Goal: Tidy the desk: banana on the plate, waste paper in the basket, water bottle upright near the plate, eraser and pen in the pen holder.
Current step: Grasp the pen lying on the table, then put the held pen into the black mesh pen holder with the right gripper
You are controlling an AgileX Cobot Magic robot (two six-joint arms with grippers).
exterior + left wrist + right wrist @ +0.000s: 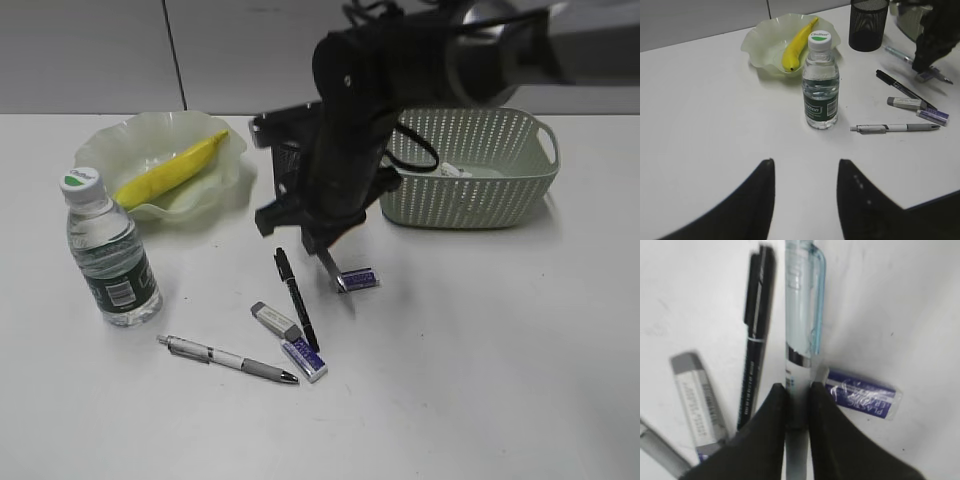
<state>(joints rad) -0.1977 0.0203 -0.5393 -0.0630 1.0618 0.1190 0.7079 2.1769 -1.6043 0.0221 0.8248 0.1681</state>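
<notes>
Two arms are in view, and only the right one is engaged: the right gripper (pixel 796 405) has its fingers (pixel 767 410) drawn narrow onto the barrel of a clear pen (pixel 802 315), with the clip end of the pen running away from the fingertips along the gripper's own line. In the exterior view this pen (pixel 333 270) hangs tilted below the arm, its lower tip at or just above the desk (pixel 480 380), just beside a purple-labelled eraser (pixel 360 279). The pen holder (pixel 285 145) stands on the far side of the gripper, partly hidden behind the arm, left of the basket (pixel 480 195). The coming move therefore turns on one relation: the pen's long axis must come upright over the cup mouth, which lies farther and slightly left of the fingers. The left gripper (pixel 805 200) hangs with fingers wide apart and nothing between them, facing the water bottle (pixel 821 82), which stands upright close to the plate (pixel 760 40) holding the banana (pixel 797 42). A black pen (pixel 296 297), a silver pen (pixel 228 359) and two more erasers (pixel 276 320) (pixel 304 358) lie on the desk; the right arm is nearer to them.
</notes>
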